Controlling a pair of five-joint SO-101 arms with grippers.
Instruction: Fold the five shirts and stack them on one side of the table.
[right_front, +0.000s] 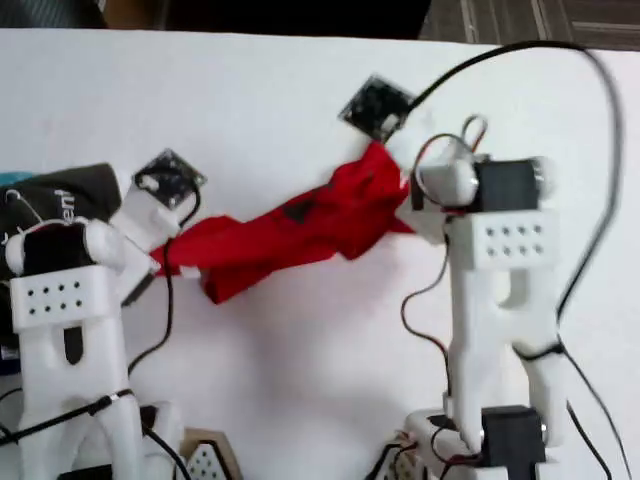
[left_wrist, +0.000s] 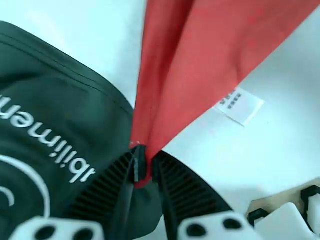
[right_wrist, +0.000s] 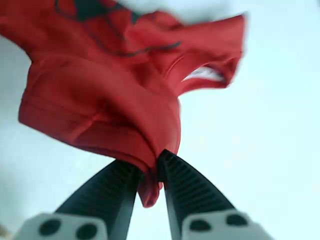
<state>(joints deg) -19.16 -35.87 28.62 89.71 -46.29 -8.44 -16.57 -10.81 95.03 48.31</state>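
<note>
A red shirt (right_front: 300, 228) is stretched above the white table between both arms. My left gripper (right_front: 166, 252) is shut on its left end; in the left wrist view the black ribbed fingers (left_wrist: 175, 185) pinch a fold of the red shirt (left_wrist: 200, 60), and a white tag (left_wrist: 239, 105) hangs off the cloth. My right gripper (right_front: 408, 192) is shut on the right end, where the right wrist view has bunched red shirt cloth (right_wrist: 105, 100) squeezed between the fingers (right_wrist: 186, 187). A black shirt (right_front: 60, 205) with white print lies at the table's left edge.
The black shirt (left_wrist: 45, 145) lies right under and beside the left gripper. Black and red cables (right_front: 590, 200) loop around the right arm. The arm bases and a wooden part (right_front: 205, 455) stand along the near edge. White table (right_front: 250, 90) stretches behind the shirt.
</note>
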